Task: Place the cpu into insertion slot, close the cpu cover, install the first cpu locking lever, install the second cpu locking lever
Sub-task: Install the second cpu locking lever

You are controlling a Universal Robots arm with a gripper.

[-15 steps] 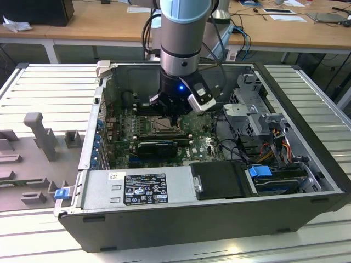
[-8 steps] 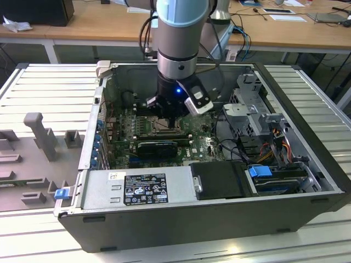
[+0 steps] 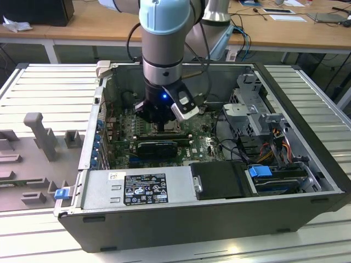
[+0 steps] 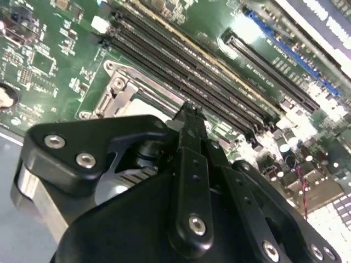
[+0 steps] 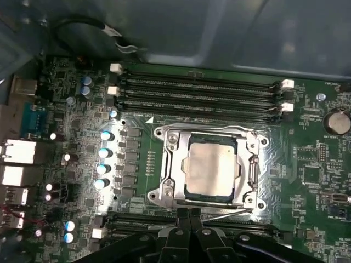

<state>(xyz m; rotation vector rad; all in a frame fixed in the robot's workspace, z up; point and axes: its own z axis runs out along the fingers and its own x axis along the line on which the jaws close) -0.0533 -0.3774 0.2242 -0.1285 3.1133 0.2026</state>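
In the first wrist view the cpu [image 5: 211, 167] lies flat in the insertion slot [image 5: 158, 193], pale face up. The grey cpu cover [image 5: 171, 164] is down over it, framing the chip. A thin locking lever [image 5: 230, 212] runs along the socket's edge by the gripper. My gripper [image 5: 189, 212] has its fingers pressed together at that edge, right beside the lever's end; it does not pinch the lever. The second wrist view shows the shut gripper [image 4: 190, 112] over the socket frame [image 4: 118, 87]. In the exterior view the gripper [image 3: 160, 123] reaches down into the open computer case.
Long black memory slots [image 5: 197, 90] flank the socket on two sides. A row of capacitors [image 5: 104, 150] stands beside it. A black card [image 3: 157, 147], the power supply [image 3: 137, 186], a drive cage [image 3: 252, 109] and loose cables [image 3: 225, 145] crowd the case.
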